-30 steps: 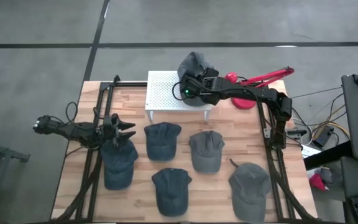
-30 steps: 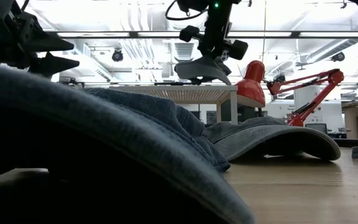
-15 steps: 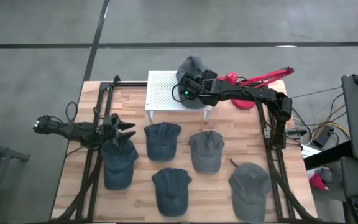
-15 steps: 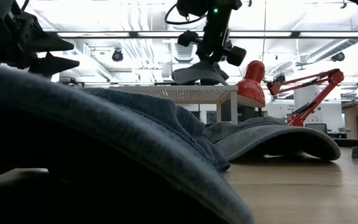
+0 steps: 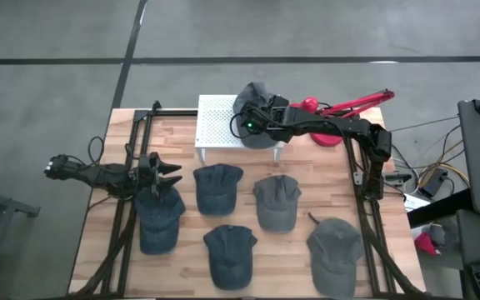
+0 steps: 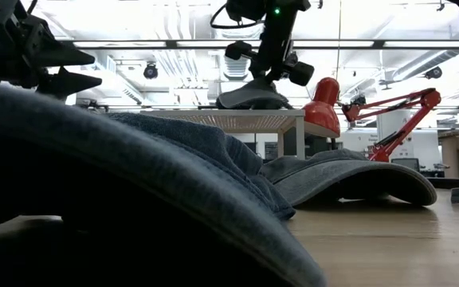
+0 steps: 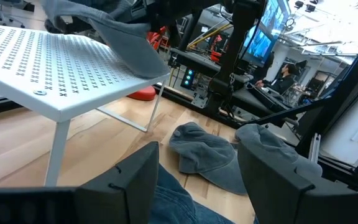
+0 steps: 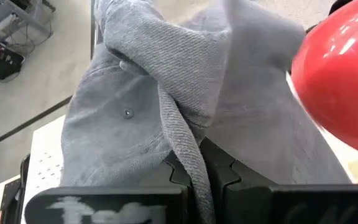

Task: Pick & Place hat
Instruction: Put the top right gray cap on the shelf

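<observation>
Hat [image 5: 252,97] pinched in closed right gripper [image 5: 259,117] over white stand [image 5: 219,123]; left gripper [image 5: 167,172] spread, empty

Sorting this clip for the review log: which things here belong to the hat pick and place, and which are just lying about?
In the job:
- grey hat, held by the shut right claw at the rack
- white perforated rack

Lying about or waiting:
- five hats on the table, e.g. the blue hat
- red desk lamp
- left claw, open, hovering over the table's left side

held hat [image 5: 255,93]: grey | stand [image 5: 219,121]: white, perforated | lamp [image 5: 311,105]: red
</observation>
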`<state>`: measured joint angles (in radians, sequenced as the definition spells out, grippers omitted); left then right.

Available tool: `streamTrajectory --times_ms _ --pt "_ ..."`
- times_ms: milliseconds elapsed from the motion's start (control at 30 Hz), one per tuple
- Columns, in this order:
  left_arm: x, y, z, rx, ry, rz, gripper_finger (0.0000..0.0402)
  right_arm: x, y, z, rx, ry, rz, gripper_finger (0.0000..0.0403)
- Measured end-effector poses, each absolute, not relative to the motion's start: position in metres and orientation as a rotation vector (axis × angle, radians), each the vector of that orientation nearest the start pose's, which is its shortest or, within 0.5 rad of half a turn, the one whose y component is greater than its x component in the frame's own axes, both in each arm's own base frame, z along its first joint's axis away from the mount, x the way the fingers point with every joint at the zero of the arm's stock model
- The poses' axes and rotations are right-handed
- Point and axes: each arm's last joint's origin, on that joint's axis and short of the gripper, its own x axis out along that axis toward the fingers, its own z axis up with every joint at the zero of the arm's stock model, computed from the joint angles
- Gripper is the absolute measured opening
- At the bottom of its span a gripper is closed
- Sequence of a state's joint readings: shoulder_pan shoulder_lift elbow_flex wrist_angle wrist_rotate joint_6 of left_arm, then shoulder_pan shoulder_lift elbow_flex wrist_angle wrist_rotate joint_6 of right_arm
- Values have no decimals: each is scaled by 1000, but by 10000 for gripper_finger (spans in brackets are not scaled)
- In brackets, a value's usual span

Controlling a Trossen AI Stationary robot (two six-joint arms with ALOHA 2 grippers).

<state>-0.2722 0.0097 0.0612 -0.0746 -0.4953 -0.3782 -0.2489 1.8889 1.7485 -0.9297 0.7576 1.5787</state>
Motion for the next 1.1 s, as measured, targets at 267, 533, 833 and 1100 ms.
streamTrajectory --times_ms 267,533,833,1100 --pt "91 -11 176 -368 -21 225 223 378 -117 301 1013 139 -1479 9" --pt "91 -11 176 -368 -21 224 223 377 -119 301 1021 126 -1488 29" --pt "91 -11 176 -368 -21 224 223 377 -123 301 1035 96 -1504 76" --pt "91 -11 176 -368 -21 224 223 376 -123 301 1044 81 -1507 114"
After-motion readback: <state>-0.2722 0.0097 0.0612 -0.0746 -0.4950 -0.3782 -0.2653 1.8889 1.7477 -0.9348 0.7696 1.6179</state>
